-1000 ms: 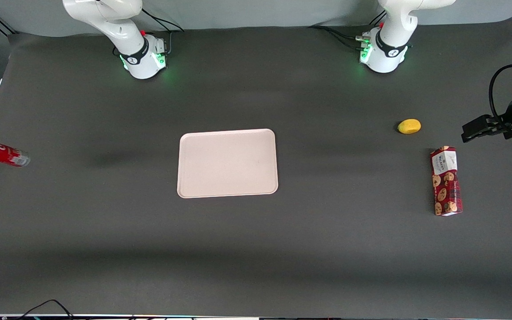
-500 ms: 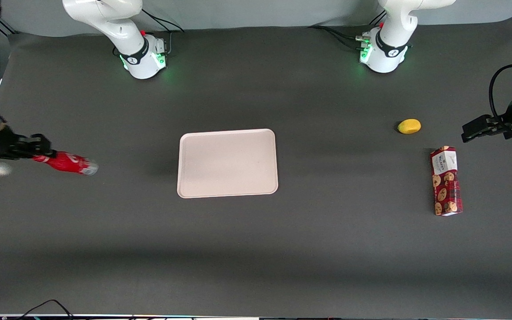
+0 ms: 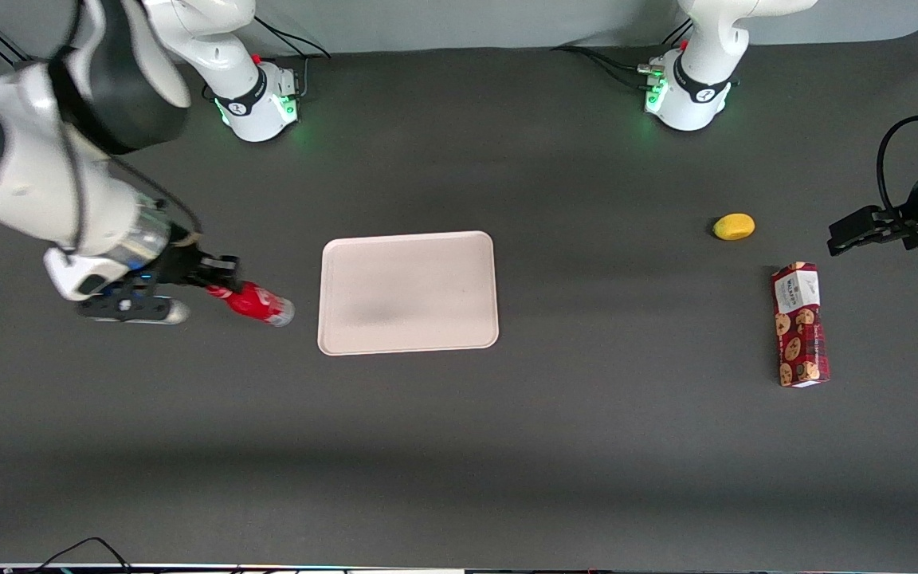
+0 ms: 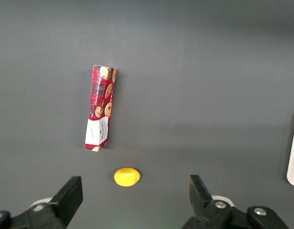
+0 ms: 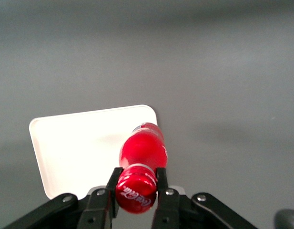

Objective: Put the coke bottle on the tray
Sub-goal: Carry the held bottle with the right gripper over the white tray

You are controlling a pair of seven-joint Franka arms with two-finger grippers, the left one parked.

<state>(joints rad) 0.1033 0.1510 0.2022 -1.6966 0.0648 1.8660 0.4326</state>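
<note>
I have the hand (image 5: 136, 187) clamped on the neck of the small slim red coke bottle with its red cap (image 5: 139, 169), just under the cap, so the bottle hangs from the hand base-down and tilted, clear of the dark grey counter (image 3: 459, 430). Just ahead of the hand lies the large flat pale pinkish-beige tray with rounded corners (image 5: 80, 145); in the front view the bottle's silvery base (image 3: 284, 311) sits just short of the tray's nearer edge, not yet over it. My worry from here is the narrow hold: gripped only at the neck, the bottle could swing or slip if I brake sharply, and if I come down too soon its base could catch the low raised rim and tip it over. The wrist view shows me the fingers on the neck, which the front view hides; the front view alone shows the gap to the tray, and both it and the left wrist view show a small yellow lemon-like fruit (image 3: 734, 226) and a red cookie box (image 3: 800, 324), well apart from the hand.
</note>
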